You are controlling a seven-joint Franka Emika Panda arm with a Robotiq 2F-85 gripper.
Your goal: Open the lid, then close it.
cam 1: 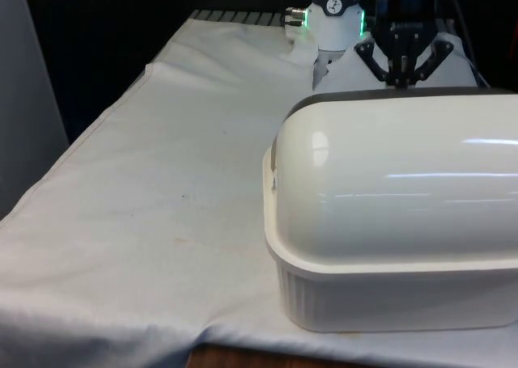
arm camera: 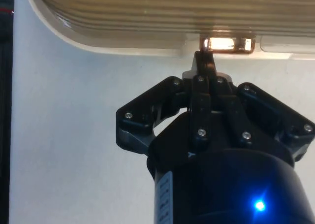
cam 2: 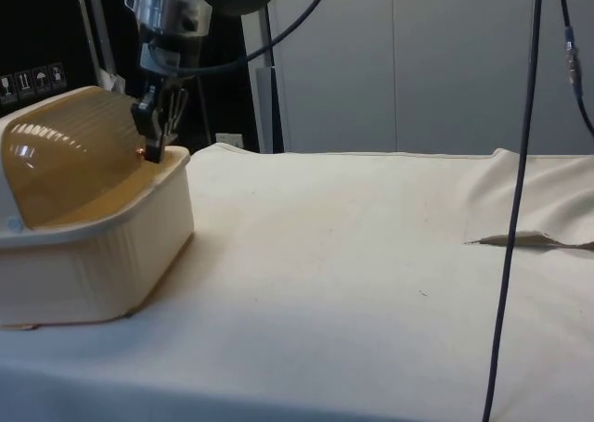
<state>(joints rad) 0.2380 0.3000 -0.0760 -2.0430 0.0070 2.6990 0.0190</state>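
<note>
A cream bread box [cam 1: 388,291] stands at the front view's right, near the table's front edge, its back turned to that camera. Its domed roll-top lid [cam 1: 388,182] is down over the box. In the side view the ribbed lid [cam 2: 65,153] reaches the base's [cam 2: 93,255] rim. My black gripper [cam 1: 402,78] hangs behind the box, pointing down at that rim [cam 2: 153,150]. In the wrist view the gripper [arm camera: 204,57] is shut, fingers pressed together, their tip right at the lid's small handle [arm camera: 229,44].
White cloth [cam 1: 162,190] covers the table, open to the front view's left of the box. A raised fold in the cloth [cam 2: 524,240] lies far from the box in the side view. A black cable [cam 2: 520,209] hangs close to that camera.
</note>
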